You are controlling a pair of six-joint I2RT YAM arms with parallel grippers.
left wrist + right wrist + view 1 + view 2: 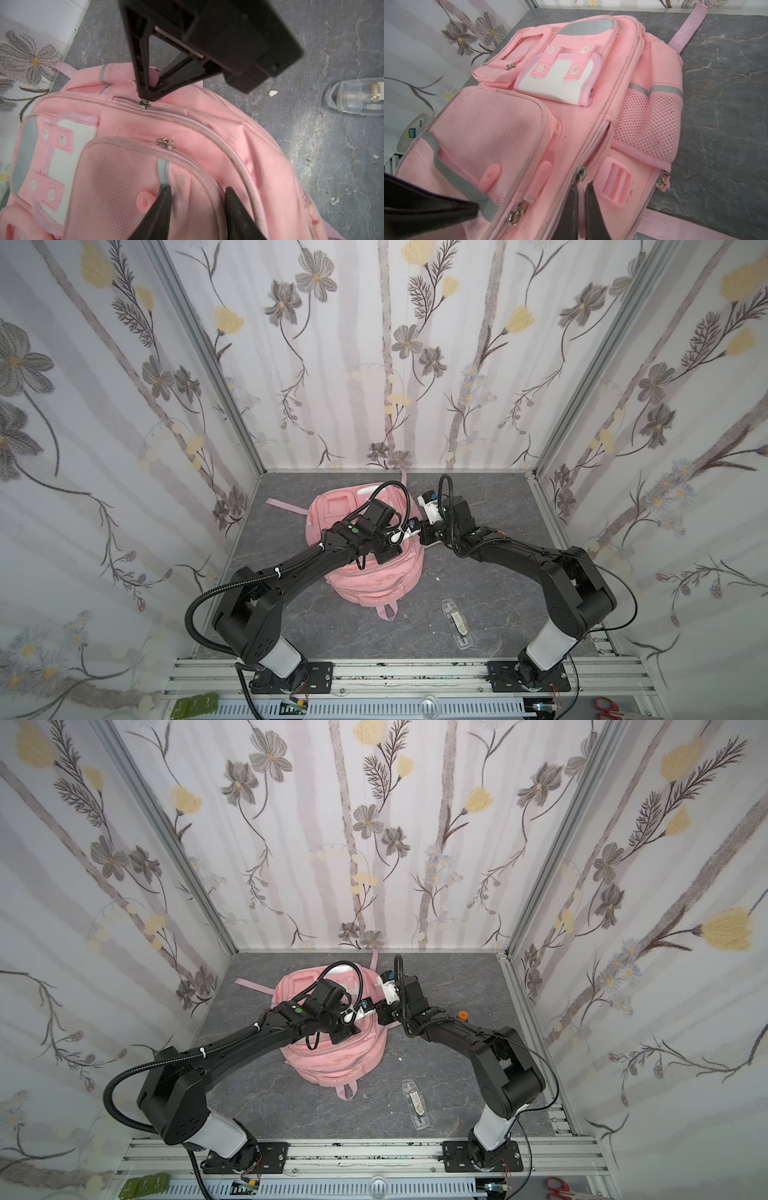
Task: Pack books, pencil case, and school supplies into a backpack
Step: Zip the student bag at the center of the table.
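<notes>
Backpack (374, 585) single and pink, one clear case (457, 624), left hand (197, 188) narrowly parted, right hand (582, 185) pinching zip pull (581, 199)

Backpack (374, 585) (332, 1065): large, soft, pink. It is laid front-up on the grey table (498, 531), with its loop end toward the near edge and its strap ends toward the back wall. Mesh pockets, grey reflective trim and a white snap flap are noted.

Clear plastic case (457, 622) (357, 97): narrow, laid flat on the table near the loop end, apart from the backpack.

Tape roll (411, 133): green-white label, partly hidden behind the backpack's edge.
</notes>
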